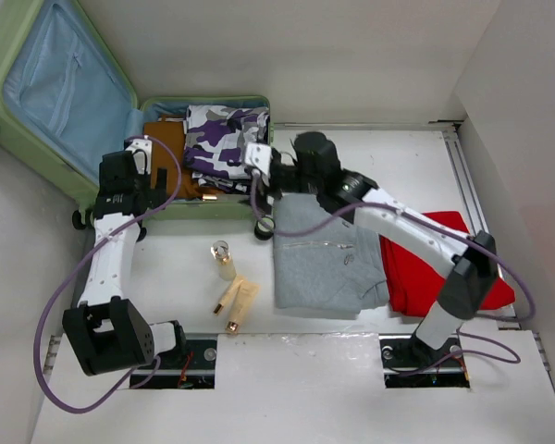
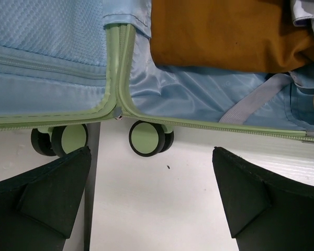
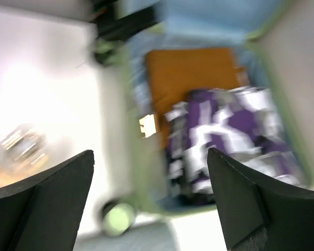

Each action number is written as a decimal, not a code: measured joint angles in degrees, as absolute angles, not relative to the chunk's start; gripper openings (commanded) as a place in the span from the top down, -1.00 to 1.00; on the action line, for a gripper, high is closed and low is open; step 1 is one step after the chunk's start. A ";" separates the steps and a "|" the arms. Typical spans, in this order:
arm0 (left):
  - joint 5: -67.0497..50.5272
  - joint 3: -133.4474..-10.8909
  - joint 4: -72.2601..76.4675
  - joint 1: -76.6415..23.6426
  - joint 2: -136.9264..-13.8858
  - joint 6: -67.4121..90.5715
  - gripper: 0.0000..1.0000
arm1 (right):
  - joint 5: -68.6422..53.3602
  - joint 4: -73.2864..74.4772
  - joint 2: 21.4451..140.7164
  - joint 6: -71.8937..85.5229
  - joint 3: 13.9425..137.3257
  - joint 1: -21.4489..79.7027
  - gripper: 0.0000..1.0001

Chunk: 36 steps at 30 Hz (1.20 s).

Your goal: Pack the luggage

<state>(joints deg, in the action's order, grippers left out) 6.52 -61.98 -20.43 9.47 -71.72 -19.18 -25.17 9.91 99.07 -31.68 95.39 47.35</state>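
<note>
1. The luggage (image 1: 65, 88) is a pale green hard-shell suitcase with light blue lining
2. It lies open at the table's (image 1: 351, 388) far left, lid swung out leftward
3. Its black-and-green wheels (image 2: 146, 138) face the near side

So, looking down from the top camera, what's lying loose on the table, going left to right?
A bottle → grey top → red cloth. The tubes lie just nearer than the bottle, so they have no clear place.
</note>
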 measured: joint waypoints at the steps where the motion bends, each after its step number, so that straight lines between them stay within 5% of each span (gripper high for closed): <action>1: 6.46 -61.98 -20.45 9.47 -71.33 -19.07 -1.00 | -27.00 8.29 96.20 -31.68 90.45 47.35 -0.85; 7: 6.00 -61.93 -20.47 9.47 -68.18 -18.48 -1.00 | -35.48 -3.09 95.26 -30.06 70.15 49.80 -0.88; 21: 5.87 -59.75 -22.35 9.47 -61.87 -18.74 -1.00 | -39.90 -40.49 113.54 -13.43 61.78 52.84 -0.88; 25: 5.87 -59.55 -22.90 9.47 -61.60 -18.87 -1.00 | -40.23 -46.15 117.62 -10.02 62.02 53.01 -0.70; 29: 5.87 -59.55 -23.31 9.47 -61.58 -18.96 -1.00 | -41.04 -48.51 119.72 -7.46 62.87 53.04 0.09; 32: 5.87 -59.53 -23.44 9.47 -61.58 -18.96 -1.00 | -40.95 -48.71 119.74 -5.96 63.33 53.19 0.29; 36: 5.87 -59.53 -23.44 9.47 -61.58 -18.98 -1.00 | -41.10 -48.66 119.74 -5.19 63.40 53.25 0.05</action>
<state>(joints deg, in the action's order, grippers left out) 5.87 -59.53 -23.44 9.47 -61.58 -18.98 -41.10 -48.66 119.74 -5.19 63.40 53.25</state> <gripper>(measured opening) 0.997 0.513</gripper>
